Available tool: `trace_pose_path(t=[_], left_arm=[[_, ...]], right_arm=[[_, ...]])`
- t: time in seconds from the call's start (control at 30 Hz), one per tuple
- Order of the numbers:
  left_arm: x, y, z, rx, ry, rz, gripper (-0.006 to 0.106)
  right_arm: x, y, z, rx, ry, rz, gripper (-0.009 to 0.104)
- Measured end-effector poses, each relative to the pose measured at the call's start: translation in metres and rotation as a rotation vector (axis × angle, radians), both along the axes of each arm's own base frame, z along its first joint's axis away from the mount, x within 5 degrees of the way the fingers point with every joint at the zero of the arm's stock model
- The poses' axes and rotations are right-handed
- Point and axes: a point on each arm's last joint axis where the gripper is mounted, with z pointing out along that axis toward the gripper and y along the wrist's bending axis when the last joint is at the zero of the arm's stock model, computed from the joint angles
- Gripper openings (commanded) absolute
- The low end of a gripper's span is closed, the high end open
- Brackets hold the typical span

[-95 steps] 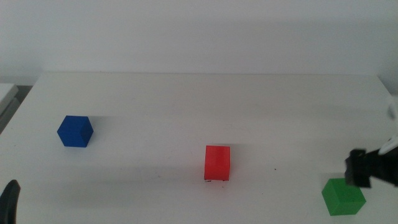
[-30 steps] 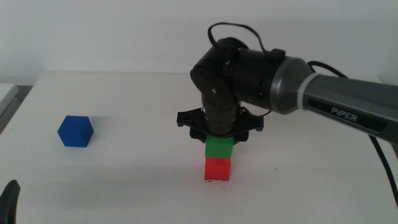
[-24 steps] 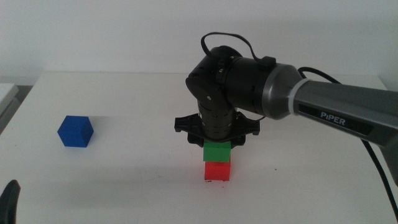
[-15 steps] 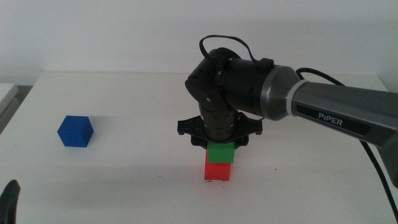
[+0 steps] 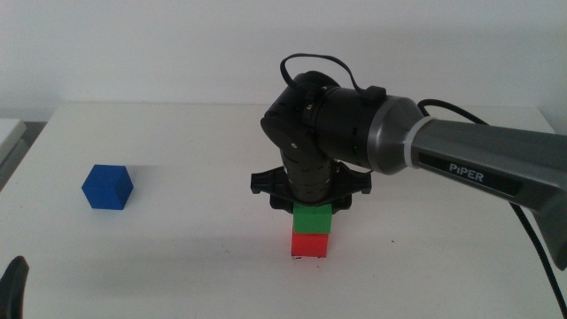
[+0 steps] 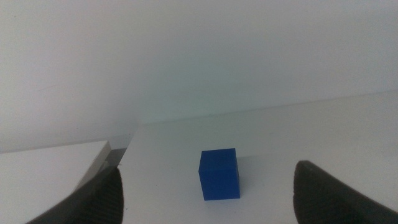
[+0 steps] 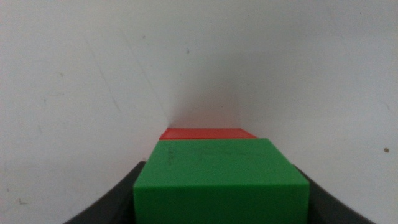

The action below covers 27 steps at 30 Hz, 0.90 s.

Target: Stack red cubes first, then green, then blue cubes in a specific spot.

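In the middle view the right hand (image 5: 312,206) hangs over the centre of the white tabletop (image 5: 177,257), its dark body pointing straight down; the green cube (image 5: 313,219) sits directly beneath it, its top tucked up between the jaws, and rests squarely on the red cube (image 5: 310,245); the red cube stands on the tabletop, and tiny dark marks (image 5: 301,258) show at its base; the blue cube (image 5: 107,187) lies well apart toward the left side of the tabletop, alone; the left hand (image 5: 12,285) shows only as a dark tip at the bottom left corner.

In the left wrist view the left hand (image 6: 205,193) is spread wide and grasps nothing; the blue cube (image 6: 219,173) sits on the tabletop ahead of it, between the lines of the two jaws yet apart from both.

In the right wrist view the right hand (image 7: 221,199) is clenched on the green cube (image 7: 221,180), a jaw pressed to each side face; beyond the green cube's top a strip of the red cube (image 7: 207,133) shows, touching it.
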Motion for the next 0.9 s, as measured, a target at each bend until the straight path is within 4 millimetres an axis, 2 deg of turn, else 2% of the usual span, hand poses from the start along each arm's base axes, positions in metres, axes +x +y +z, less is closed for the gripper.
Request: trace_pose_path(t=[0.23, 0.47, 0.5, 0.53, 0.63, 0.77, 0.83, 0.9], left_arm=[[0.0, 0.0, 0.0, 0.0, 0.0, 0.0, 0.094], [0.0, 0.0, 0.0, 0.0, 0.0, 0.0, 0.094], [0.0, 0.0, 0.0, 0.0, 0.0, 0.0, 0.094], [0.0, 0.0, 0.0, 0.0, 0.0, 0.0, 0.094], [0.0, 0.0, 0.0, 0.0, 0.0, 0.0, 0.094], [0.0, 0.0, 0.0, 0.0, 0.0, 0.0, 0.094], [0.0, 0.0, 0.0, 0.0, 0.0, 0.0, 0.094], [0.0, 0.0, 0.0, 0.0, 0.0, 0.0, 0.094]], right_arm=[[0.001, 0.002, -0.003, 0.005, -0.003, 0.004, 0.031], [0.001, 0.002, -0.003, 0.005, -0.005, 0.016, 0.033], [0.001, 0.002, -0.003, 0.005, -0.005, 0.016, 0.051], [0.001, 0.002, -0.003, 0.005, -0.005, 0.016, 0.054], [0.002, 0.002, -0.003, 0.006, -0.006, 0.016, 0.061], [0.002, 0.002, -0.002, -0.003, -0.011, 0.035, 0.062], [-0.001, 0.0, 0.01, 0.0, -0.029, 0.079, 0.063], [-0.007, -0.003, 0.037, 0.017, -0.078, 0.133, 0.067]])
